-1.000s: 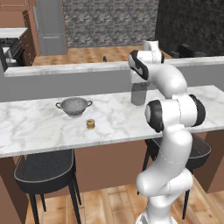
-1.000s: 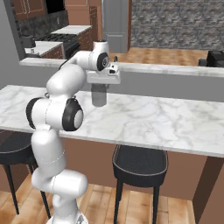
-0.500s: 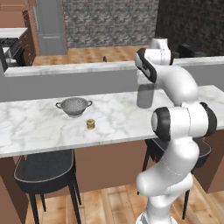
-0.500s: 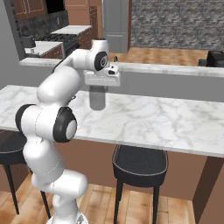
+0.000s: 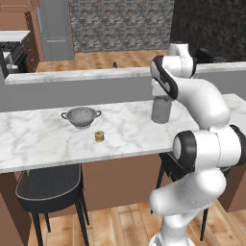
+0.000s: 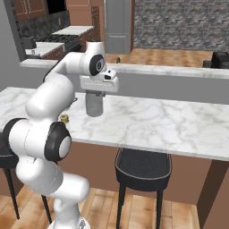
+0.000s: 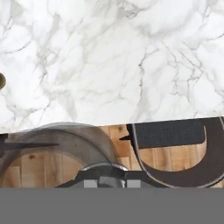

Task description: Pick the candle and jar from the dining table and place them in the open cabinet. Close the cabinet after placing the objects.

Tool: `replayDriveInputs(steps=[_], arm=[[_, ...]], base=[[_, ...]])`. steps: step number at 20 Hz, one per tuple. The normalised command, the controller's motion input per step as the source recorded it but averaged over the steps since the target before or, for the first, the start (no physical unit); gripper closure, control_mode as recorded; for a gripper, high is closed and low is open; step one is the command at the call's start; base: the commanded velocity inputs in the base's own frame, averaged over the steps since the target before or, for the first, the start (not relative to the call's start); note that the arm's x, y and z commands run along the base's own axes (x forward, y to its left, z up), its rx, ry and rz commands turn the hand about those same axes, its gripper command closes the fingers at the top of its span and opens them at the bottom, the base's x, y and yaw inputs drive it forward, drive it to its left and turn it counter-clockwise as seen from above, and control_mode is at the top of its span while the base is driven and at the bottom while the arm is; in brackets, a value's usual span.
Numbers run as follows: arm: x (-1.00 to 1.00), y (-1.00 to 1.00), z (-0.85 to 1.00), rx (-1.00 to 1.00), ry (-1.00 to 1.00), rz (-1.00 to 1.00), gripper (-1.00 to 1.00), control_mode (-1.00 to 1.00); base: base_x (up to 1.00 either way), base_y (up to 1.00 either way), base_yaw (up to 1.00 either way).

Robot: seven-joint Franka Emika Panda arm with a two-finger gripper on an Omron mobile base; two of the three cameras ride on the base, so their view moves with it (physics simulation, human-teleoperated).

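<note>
My gripper (image 5: 161, 97) is shut on the jar (image 5: 161, 110), a grey translucent cylinder that hangs upright well above the white marble dining table (image 5: 43, 141). From the right side the jar (image 6: 94, 104) hangs under the gripper (image 6: 95, 92). In the hand view the jar's round body (image 7: 57, 146) sits close below the camera, over the table's near edge (image 7: 109, 57). The small yellow-gold candle (image 5: 99, 136) stands on the table well to the jar's left; the candle (image 6: 64, 118) shows beside my arm and at the frame's edge (image 7: 1, 81). The cabinet is out of view.
A steel colander (image 5: 81, 116) with two handles stands behind the candle. Dark stools (image 5: 48, 185) (image 6: 143, 163) (image 7: 175, 146) stand under the table's near edge. A grey raised ledge (image 5: 77, 89) runs along the table's far side.
The arm has swung and carried the jar a little to the right in the left base view. The candle and colander have not moved.
</note>
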Motion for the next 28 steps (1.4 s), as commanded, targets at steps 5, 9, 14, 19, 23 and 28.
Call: replayDriveInputs(steps=[5, 9, 14, 19, 23, 28], arm=[[-0.17, 0.28, 0.15, 0.0, 0.0, -0.07, 1.0, -1.0], [-0.32, 0.02, 0.12, 0.0, 0.0, -0.02, 1.0, -1.0], [-0.49, 0.0, 0.16, 0.0, 0.02, -0.01, 1.0, -1.0], [-0.45, 0.0, 0.18, 0.0, 0.06, 0.0, 1.0, -1.0], [-0.48, 0.0, 0.13, 0.0, 0.06, -0.01, 1.0, -1.0], [-0.38, 0.0, 0.13, 0.0, 0.07, -0.02, 1.0, -1.0]], base=[[0.0, 0.0, 0.0], [0.0, 0.0, 0.0], [0.0, 0.0, 0.0], [0.0, 0.0, 0.0], [0.0, 0.0, 0.0], [0.0, 0.0, 0.0]])
